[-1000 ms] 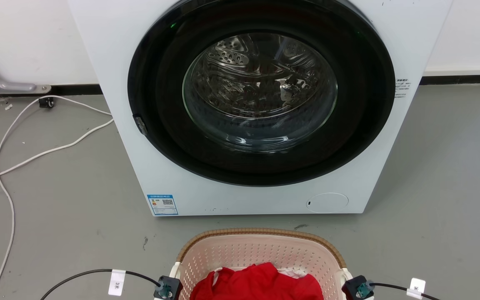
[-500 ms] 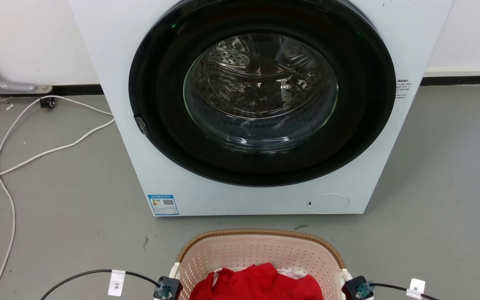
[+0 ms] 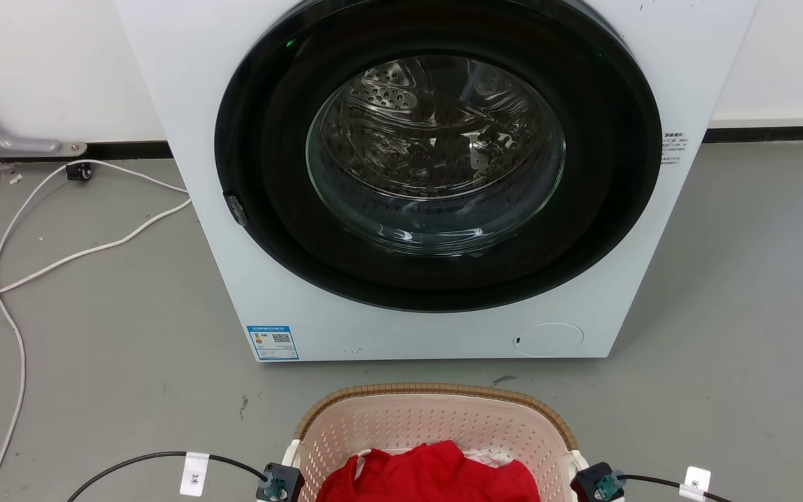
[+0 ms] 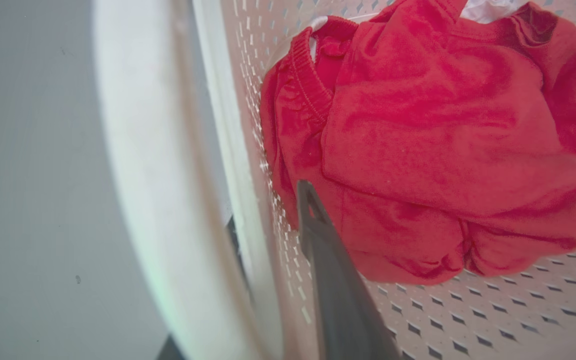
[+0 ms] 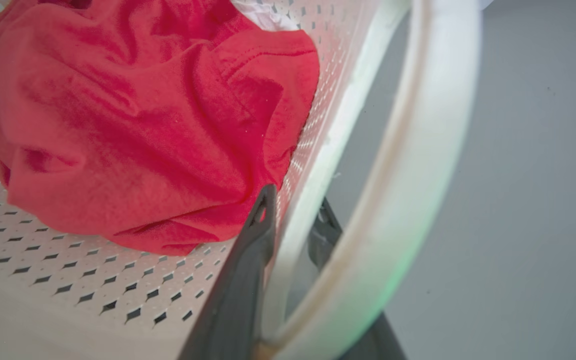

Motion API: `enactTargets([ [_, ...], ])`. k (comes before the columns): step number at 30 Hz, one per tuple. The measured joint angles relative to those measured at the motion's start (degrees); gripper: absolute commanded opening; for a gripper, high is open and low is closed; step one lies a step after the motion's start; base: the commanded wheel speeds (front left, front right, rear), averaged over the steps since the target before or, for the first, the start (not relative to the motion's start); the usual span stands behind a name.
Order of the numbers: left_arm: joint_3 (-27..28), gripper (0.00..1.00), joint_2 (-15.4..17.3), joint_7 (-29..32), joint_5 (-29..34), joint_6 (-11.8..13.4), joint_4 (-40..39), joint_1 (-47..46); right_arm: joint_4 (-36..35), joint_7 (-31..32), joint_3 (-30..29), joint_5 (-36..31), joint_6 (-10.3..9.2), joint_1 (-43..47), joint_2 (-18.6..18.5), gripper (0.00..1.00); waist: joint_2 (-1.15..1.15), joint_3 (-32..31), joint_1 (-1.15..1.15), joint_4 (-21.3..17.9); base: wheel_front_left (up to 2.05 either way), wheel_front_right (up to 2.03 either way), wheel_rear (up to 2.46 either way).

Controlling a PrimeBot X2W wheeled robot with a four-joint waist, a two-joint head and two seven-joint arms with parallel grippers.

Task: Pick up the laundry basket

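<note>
The laundry basket (image 3: 436, 417), pale pink with a brown woven rim, sits on the grey floor at the bottom centre of the head view, in front of the washing machine. A red garment (image 3: 429, 475) lies inside it over something white. My left gripper (image 4: 268, 207) straddles the basket's left wall: one dark finger (image 4: 318, 235) is inside against the perforated wall, the other sits outside behind the white handle (image 4: 133, 150). My right gripper (image 5: 295, 200) clamps the right wall the same way, beside its white handle (image 5: 418, 150). Both are shut on the basket.
A white front-loading washing machine (image 3: 269, 279) with a shut dark glass door stands close behind the basket. White cables (image 3: 60, 258) trail over the floor at the left. Bare grey floor lies on either side of the basket.
</note>
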Motion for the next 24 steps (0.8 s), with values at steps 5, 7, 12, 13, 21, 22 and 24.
enactTargets([
  [5,-0.20,0.00,0.03,0.00,-0.16,0.00,0.00,0.00,0.02,0.00,0.19,0.05,-0.01,0.00,0.00,0.00,0.00,0.12,0.00,0.00,0.00,0.00,0.00],
  [7,-0.29,0.00,0.05,-0.01,-0.26,0.00,0.00,0.00,-0.01,0.00,0.27,0.23,-0.01,0.00,0.00,0.00,0.00,0.17,0.00,0.00,0.00,0.00,0.00],
  [12,-0.68,0.00,0.14,-0.02,-0.57,0.01,0.00,0.00,0.00,0.00,0.47,0.43,-0.01,-0.01,0.00,0.00,0.00,0.29,0.00,-0.07,0.00,0.00,0.00],
  [13,-0.73,0.00,0.16,-0.01,-0.58,0.01,0.00,0.00,0.01,0.00,0.49,0.44,-0.01,-0.01,0.00,0.00,0.00,0.31,0.00,-0.06,0.00,0.00,0.00],
  [21,-1.11,0.00,0.19,-0.02,-1.02,0.09,0.00,0.00,0.03,0.00,0.75,0.53,-0.01,-0.01,0.00,0.00,0.00,0.44,0.00,-0.09,0.00,0.00,0.00],
  [22,-1.18,0.00,0.20,-0.01,-1.07,0.10,0.00,0.00,0.02,0.00,0.78,0.59,-0.01,-0.01,0.00,0.00,0.00,0.46,0.00,-0.11,0.00,0.00,0.00],
  [24,-1.32,0.00,0.20,-0.01,-1.08,0.10,0.00,0.00,0.01,0.00,0.82,0.62,-0.01,-0.01,0.00,0.00,0.00,0.50,0.00,-0.10,0.00,0.00,0.00],
])
